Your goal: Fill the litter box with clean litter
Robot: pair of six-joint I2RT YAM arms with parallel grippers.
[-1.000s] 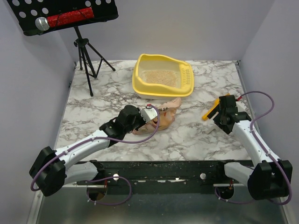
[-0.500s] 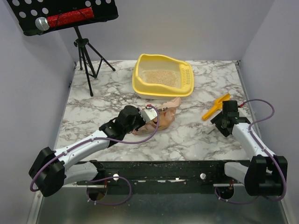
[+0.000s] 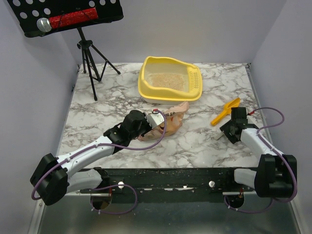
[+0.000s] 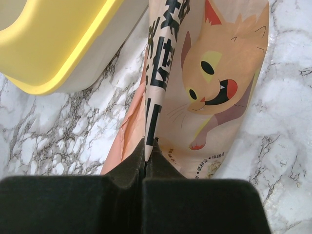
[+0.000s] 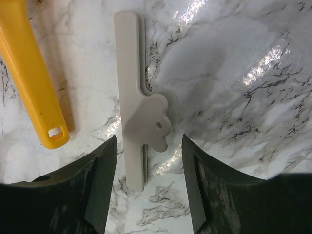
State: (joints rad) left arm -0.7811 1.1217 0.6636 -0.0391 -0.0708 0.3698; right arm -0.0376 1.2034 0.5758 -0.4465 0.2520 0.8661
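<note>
The yellow litter box (image 3: pixel 146 90) stands at the back middle of the table, with pale beige litter (image 3: pixel 168 80) in it. Its rim also shows in the left wrist view (image 4: pixel 73 53). My left gripper (image 3: pixel 155 119) is shut on a fold of the tan-pink cat-printed bag (image 3: pixel 174 122), which lies on the table just in front of the box. In the left wrist view the bag (image 4: pixel 219 87) runs up from my shut gripper (image 4: pixel 146 146). My right gripper (image 3: pixel 225 132) is open and empty, low over a white bag clip (image 5: pixel 131 87) that lies between its fingers (image 5: pixel 102 185).
A yellow-orange scoop (image 3: pixel 225 111) lies on the table just beyond my right gripper; its handle (image 5: pixel 29 73) shows left of the clip. A black tripod (image 3: pixel 90 58) stands at the back left, carrying a tray with a microphone (image 3: pixel 68 19).
My right gripper has left the scoop lying on the table and drawn back toward the near edge, down over the white clip. The left arm and the bag have not moved.
</note>
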